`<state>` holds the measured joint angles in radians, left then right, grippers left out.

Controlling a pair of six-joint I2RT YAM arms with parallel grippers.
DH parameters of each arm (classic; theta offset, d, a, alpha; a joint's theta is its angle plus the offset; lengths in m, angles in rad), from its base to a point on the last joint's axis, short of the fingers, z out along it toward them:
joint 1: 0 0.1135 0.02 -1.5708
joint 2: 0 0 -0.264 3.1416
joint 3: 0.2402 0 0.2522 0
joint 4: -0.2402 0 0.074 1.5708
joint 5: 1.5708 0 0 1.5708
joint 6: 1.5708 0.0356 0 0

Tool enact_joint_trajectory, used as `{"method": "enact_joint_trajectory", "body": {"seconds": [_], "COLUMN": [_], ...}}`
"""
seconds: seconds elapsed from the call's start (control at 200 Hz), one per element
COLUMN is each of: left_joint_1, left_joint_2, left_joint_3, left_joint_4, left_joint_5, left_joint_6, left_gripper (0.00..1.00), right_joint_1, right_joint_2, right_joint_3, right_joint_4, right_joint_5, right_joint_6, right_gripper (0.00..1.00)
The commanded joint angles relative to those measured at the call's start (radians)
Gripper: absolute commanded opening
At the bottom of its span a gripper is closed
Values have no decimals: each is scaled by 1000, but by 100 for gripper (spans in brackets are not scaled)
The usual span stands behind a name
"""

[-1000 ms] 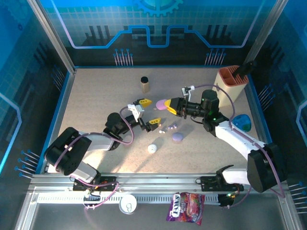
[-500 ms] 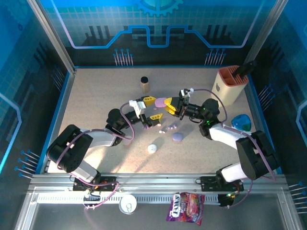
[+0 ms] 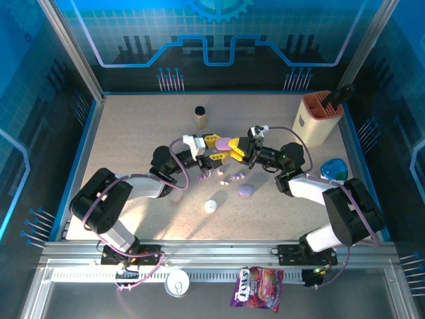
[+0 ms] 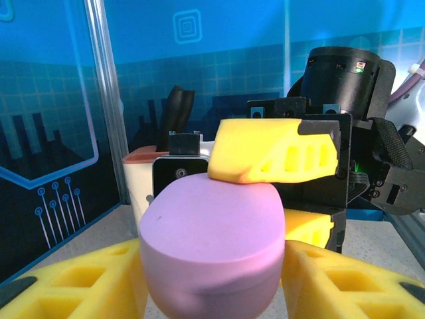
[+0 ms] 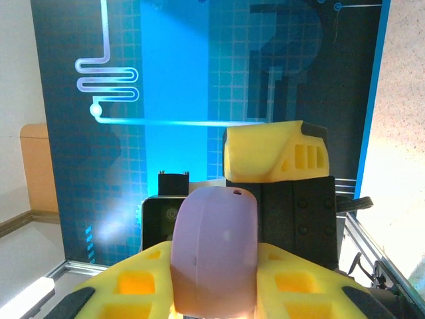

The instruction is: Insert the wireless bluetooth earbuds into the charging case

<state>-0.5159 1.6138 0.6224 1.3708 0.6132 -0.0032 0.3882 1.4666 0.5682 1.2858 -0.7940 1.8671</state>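
- The right gripper point(image 5: 214, 269) clamps the purple case point(image 5: 214, 226); the left gripper point(image 4: 211, 272) flanks it, grip unclear.
- The earbuds point(image 3: 226, 180) near that case look tiny, light and slick; pinch across the body.

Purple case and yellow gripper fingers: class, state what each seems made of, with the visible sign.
The purple case looks like moulded plastic with a matt finish: smooth rounded shell, soft dull shading, no sharp glints. The yellow fingers look like matt plastic, perhaps printed: blocky, with rectangular pockets.
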Motion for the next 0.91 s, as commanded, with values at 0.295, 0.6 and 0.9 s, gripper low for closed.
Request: {"method": "enact_joint_trajectory", "body": {"seconds": [0.295, 0.6, 0.9], "left_joint_1": [3, 3, 3], "left_joint_2": [16, 15, 40], "left_joint_3": [36, 45, 52], "left_joint_4": [31, 31, 31], "left_joint_5": [63, 80, 97], "left_joint_6": [-35, -61, -69], "left_gripper": [42, 44, 46], "right_joint_1": [10, 7, 4], "right_joint_2": [18, 29, 38], "right_joint_3": [-20, -20, -15], "right_joint_4": [41, 49, 118], "right_joint_5": [-6, -6, 4], "right_joint_6": [-11, -15, 32], "right_gripper": [7, 7, 7]}}
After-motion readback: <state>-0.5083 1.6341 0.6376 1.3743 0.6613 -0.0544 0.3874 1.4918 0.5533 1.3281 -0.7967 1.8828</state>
